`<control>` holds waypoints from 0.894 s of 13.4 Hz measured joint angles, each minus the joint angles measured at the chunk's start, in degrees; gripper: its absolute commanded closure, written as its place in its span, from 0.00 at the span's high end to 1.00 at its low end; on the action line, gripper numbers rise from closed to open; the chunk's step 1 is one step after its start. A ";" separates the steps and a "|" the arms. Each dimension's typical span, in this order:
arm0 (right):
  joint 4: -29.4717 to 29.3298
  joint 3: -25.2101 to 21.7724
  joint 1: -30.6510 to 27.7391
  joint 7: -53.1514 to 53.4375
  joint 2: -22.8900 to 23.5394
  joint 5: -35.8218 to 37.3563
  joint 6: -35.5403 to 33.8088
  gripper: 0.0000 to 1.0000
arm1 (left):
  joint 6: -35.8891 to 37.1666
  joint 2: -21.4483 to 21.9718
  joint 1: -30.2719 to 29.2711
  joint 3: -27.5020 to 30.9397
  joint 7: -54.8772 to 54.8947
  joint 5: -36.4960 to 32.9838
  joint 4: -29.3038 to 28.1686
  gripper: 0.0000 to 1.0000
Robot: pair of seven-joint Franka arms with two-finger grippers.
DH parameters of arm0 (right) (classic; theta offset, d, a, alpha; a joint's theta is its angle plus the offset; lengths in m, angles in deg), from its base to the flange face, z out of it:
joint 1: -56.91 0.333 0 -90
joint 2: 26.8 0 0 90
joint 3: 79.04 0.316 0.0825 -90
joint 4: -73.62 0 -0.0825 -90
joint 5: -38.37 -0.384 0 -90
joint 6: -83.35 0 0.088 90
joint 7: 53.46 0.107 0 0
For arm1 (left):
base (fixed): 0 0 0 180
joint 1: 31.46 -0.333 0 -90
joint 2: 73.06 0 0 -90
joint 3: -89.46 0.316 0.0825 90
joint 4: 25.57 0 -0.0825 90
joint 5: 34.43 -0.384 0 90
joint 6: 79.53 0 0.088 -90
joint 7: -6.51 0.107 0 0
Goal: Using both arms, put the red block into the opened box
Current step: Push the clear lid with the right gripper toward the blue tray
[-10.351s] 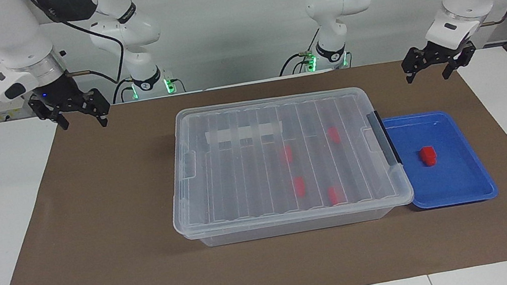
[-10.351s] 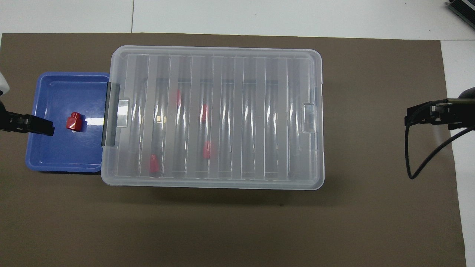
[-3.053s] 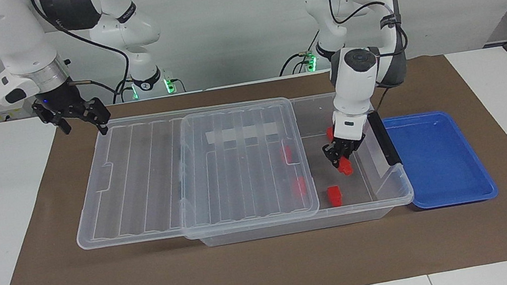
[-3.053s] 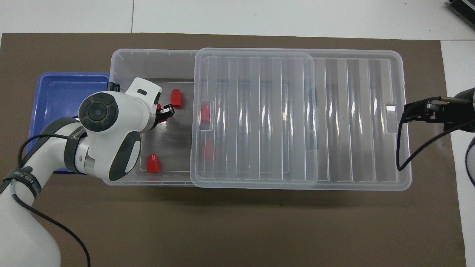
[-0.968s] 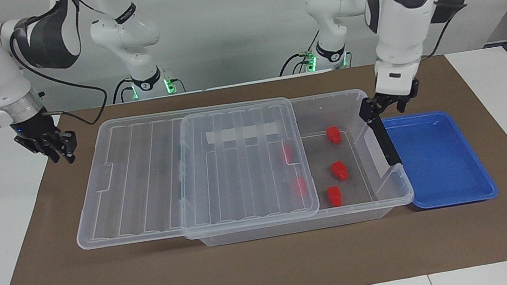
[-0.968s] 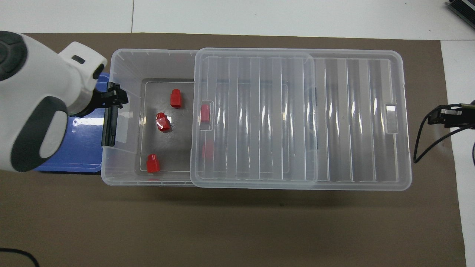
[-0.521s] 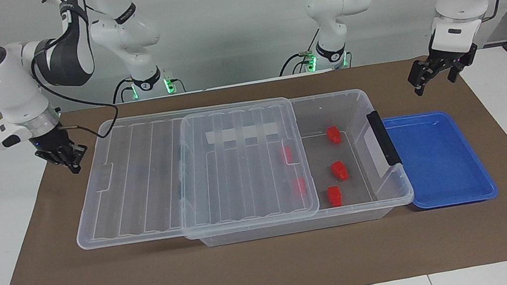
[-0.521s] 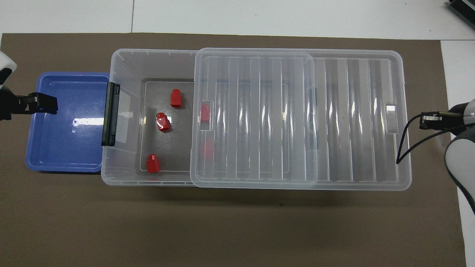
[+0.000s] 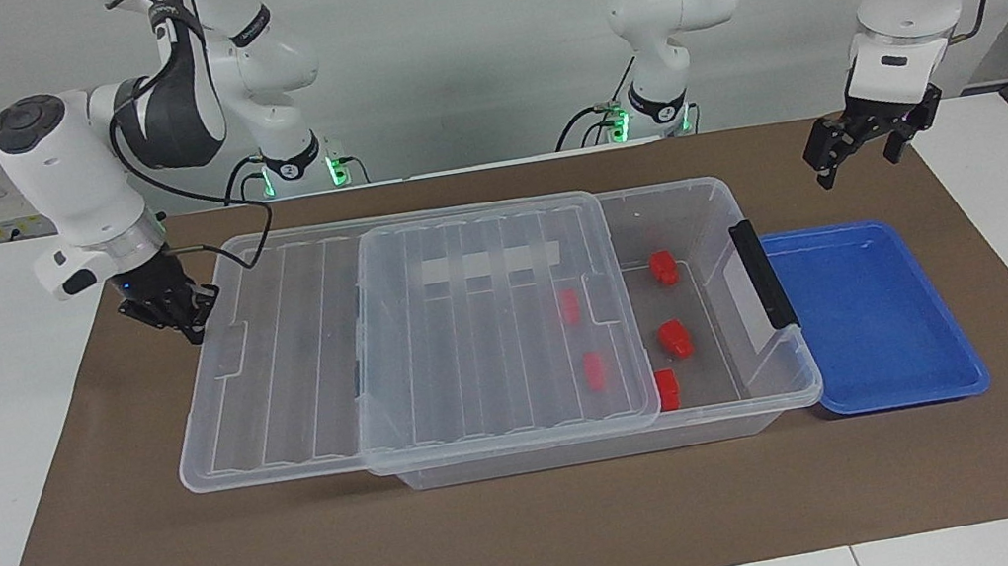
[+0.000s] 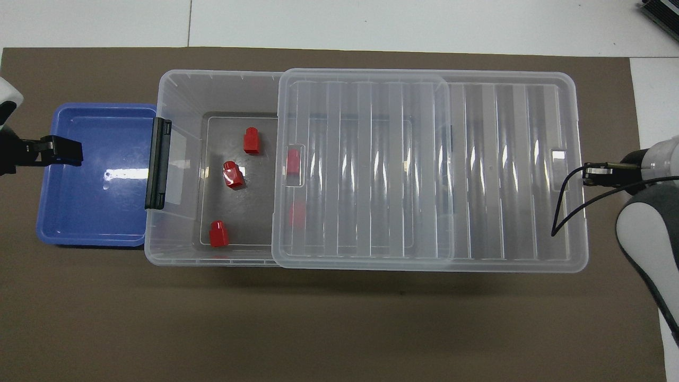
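The clear box (image 9: 589, 451) stands mid-table with its ribbed lid (image 9: 490, 325) slid partway off toward the right arm's end. One red block (image 9: 675, 338) lies tilted on the box floor in the uncovered part, between two others (image 9: 663, 266) (image 9: 668, 388). Two more show through the lid. My right gripper (image 9: 191, 328) is shut, its tips against the lid's end edge. My left gripper (image 9: 855, 159) hangs open and holds nothing, over the blue tray. From overhead the block (image 10: 233, 175), the lid (image 10: 424, 170), the right gripper (image 10: 586, 174) and the left gripper (image 10: 63, 151) all show.
An empty blue tray (image 9: 869, 318) sits against the box at the left arm's end. The box's black handle (image 9: 762, 284) stands between tray and opening. A brown mat (image 9: 541, 527) covers the table around them.
The right gripper has moved in against the lid's end. In the facing view the lid has slid a little toward the left arm's end. The left gripper has drawn back from the box handle.
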 measured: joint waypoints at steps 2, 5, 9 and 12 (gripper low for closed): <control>0.01 0.03 2.25 0.59 0.00 -0.23 0.06 0.00 | -0.04 0.00 0.00 0.00 0.00 0.01 0.00 1.00; 0.20 0.09 6.18 3.23 0.00 -0.28 1.05 0.00 | -0.26 0.00 0.00 -0.03 0.00 1.38 0.00 1.00; 0.70 0.12 11.60 9.52 0.07 -0.31 2.12 0.00 | -0.31 0.01 0.00 0.00 0.00 3.62 0.00 1.00; 1.09 0.13 13.67 10.74 0.47 -0.32 4.22 0.00 | -0.25 0.01 0.00 0.09 0.00 3.65 0.00 1.00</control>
